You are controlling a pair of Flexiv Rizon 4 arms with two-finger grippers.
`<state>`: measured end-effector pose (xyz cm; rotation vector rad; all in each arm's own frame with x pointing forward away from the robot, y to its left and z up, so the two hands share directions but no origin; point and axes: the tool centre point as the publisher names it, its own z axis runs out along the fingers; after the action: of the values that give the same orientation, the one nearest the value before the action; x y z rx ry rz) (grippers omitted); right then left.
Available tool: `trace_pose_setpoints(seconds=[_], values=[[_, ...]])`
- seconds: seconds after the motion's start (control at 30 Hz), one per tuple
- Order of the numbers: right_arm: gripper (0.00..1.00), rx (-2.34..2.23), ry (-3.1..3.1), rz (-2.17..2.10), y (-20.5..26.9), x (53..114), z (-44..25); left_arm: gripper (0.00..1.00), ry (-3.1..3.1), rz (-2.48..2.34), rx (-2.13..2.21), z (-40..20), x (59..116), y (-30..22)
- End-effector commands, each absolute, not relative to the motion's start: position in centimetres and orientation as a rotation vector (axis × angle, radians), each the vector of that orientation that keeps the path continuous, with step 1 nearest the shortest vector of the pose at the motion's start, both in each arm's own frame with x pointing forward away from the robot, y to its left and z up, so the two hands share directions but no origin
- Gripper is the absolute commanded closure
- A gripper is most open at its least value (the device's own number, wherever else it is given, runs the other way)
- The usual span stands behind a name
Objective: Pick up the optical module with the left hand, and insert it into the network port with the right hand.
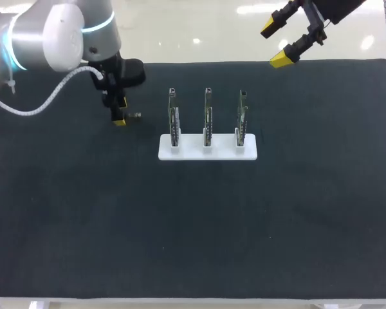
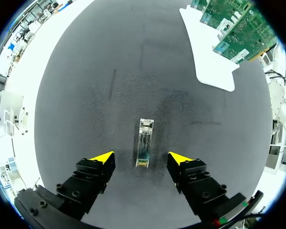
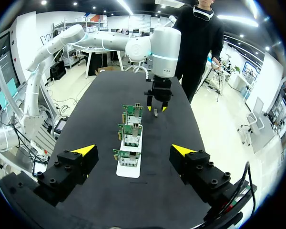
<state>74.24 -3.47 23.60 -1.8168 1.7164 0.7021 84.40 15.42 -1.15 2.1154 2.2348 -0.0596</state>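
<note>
The pick-up step is in hand. The optical module [image 2: 144,143] is seen lying flat on the black mat [image 1: 180,225], to the side of the white holder [image 1: 208,152]. It lies between the spread fingers of the left gripper [image 2: 141,158] and is not touched by them. The right gripper [image 3: 133,151] is held open too, near the far edge. Next, it is judged, the left fingers must be lowered and closed on the module's long sides — squarely.

We hold one table [image 1: 199,232], covered in black. On it: one white stand [image 1: 190,152] with three circuit boards [image 1: 208,119] upright in a row; one optical module [image 2: 144,143], lying flat near the stand.
</note>
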Motion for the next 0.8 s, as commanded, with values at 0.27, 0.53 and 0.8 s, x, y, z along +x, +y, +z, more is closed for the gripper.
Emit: trace_pose_setpoints(seconds=[0.27, 0.53, 0.8], values=[[0.00, -1.816, 1.715, 0.701, -3.46, 74.18, 23.58, 0.48, 2.232, -0.052, 2.104, -1.21, 84.12, 15.57], [0.00, -1.816, 1.715, 0.701, -3.46, 74.18, 23.58, 0.50, 2.241, -0.040, 2.096, -1.63, 84.50, 15.48], [0.00, -1.816, 1.715, 0.701, -3.46, 74.18, 23.58, 1.00, 2.237, -0.040, 2.096, -1.66, 84.59, 15.39]])
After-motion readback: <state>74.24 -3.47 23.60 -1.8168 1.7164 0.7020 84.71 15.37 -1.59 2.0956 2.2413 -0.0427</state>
